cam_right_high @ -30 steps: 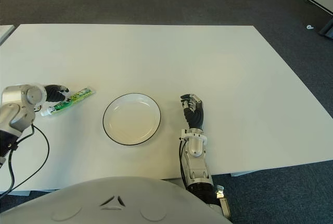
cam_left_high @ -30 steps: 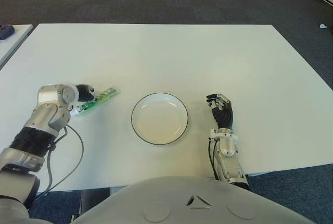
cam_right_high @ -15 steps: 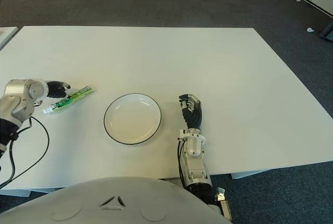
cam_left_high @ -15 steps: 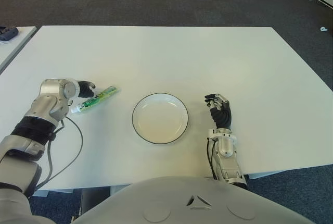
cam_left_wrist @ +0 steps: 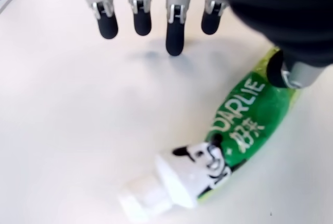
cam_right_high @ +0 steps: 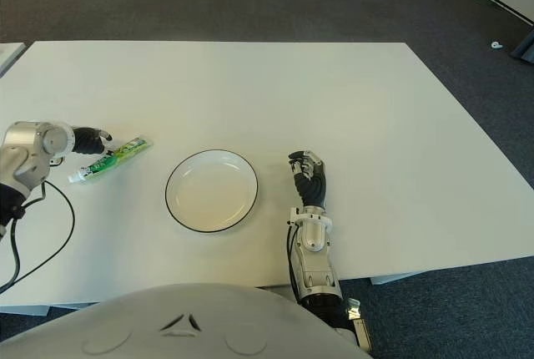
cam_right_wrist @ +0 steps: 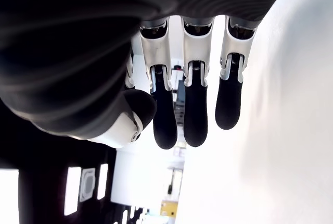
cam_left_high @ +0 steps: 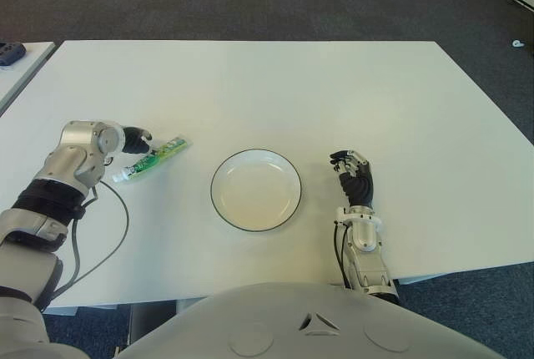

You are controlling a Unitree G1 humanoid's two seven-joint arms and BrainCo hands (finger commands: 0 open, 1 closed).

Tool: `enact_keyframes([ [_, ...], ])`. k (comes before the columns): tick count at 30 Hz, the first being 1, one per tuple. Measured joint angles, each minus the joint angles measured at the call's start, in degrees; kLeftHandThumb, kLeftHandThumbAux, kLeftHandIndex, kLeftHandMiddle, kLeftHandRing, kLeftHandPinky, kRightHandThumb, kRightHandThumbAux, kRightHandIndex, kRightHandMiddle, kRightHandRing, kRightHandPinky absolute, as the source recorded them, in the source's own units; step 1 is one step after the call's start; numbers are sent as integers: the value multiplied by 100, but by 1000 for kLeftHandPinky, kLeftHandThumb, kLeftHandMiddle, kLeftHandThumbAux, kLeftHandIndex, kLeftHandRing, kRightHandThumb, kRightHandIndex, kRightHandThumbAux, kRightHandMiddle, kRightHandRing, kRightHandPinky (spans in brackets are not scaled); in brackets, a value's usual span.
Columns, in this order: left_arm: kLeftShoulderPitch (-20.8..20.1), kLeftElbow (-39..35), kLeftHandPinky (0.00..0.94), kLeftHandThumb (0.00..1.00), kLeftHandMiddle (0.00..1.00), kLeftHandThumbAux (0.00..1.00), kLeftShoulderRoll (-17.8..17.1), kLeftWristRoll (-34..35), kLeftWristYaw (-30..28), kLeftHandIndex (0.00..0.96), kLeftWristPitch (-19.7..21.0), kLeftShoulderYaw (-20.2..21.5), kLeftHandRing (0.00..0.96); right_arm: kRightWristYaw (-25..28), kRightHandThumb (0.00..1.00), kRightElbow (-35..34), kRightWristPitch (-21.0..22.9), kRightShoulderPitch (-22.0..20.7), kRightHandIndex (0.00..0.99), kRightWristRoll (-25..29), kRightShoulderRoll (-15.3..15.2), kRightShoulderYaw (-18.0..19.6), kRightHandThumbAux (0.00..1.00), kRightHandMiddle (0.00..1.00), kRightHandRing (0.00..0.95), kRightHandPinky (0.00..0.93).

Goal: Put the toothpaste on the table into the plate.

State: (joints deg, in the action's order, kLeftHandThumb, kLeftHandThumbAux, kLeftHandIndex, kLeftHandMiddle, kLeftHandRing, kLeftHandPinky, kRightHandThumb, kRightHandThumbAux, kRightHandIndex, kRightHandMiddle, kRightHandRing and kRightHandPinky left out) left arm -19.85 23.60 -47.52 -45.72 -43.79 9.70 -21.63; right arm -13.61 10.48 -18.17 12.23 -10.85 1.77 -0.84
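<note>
Left of plate (cam_left_high: 255,189), toothpaste (cam_left_high: 151,159) flat on bench (cam_left_high: 275,92); left hand (cam_left_high: 125,139) spread over it, empty. Lower, pinch tube mid-body. Right hand (cam_left_high: 354,177) idle beside plate's right, fingers relaxed.

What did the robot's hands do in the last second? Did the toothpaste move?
The left hand lowered a little toward the toothpaste; its fingers are spread, gripping nothing. The toothpaste kept its spot on the table. The plate and the right hand stayed put.
</note>
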Motion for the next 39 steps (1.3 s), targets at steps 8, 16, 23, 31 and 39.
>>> enact_keyframes([
  [8, 117, -149, 14, 438, 0, 270, -148, 68, -113, 0, -231, -57, 0, 18, 703, -98, 1, 52, 426, 6, 9, 0, 733, 449, 426, 415],
  [16, 304, -569, 20, 445, 0, 253, -146, -2, -113, 0, 73, -173, 0, 31, 703, -148, 4, 67, 425, 7, 17, -1, 734, 450, 427, 416],
  [23, 553, -1071, 29, 414, 0, 276, -147, -107, -117, 0, 427, -194, 0, 31, 703, -183, 50, 90, 425, 4, 17, -6, 734, 452, 432, 420],
  [31, 757, -1442, 48, 339, 0, 324, -153, -212, -117, 0, 638, -191, 0, 57, 703, -201, 81, 96, 426, 5, 12, -10, 733, 453, 432, 422],
  [39, 975, -1676, 36, 263, 0, 362, -277, -86, -115, 0, 615, 33, 0, 74, 703, -179, 78, 86, 426, 8, 10, -8, 733, 459, 439, 431],
])
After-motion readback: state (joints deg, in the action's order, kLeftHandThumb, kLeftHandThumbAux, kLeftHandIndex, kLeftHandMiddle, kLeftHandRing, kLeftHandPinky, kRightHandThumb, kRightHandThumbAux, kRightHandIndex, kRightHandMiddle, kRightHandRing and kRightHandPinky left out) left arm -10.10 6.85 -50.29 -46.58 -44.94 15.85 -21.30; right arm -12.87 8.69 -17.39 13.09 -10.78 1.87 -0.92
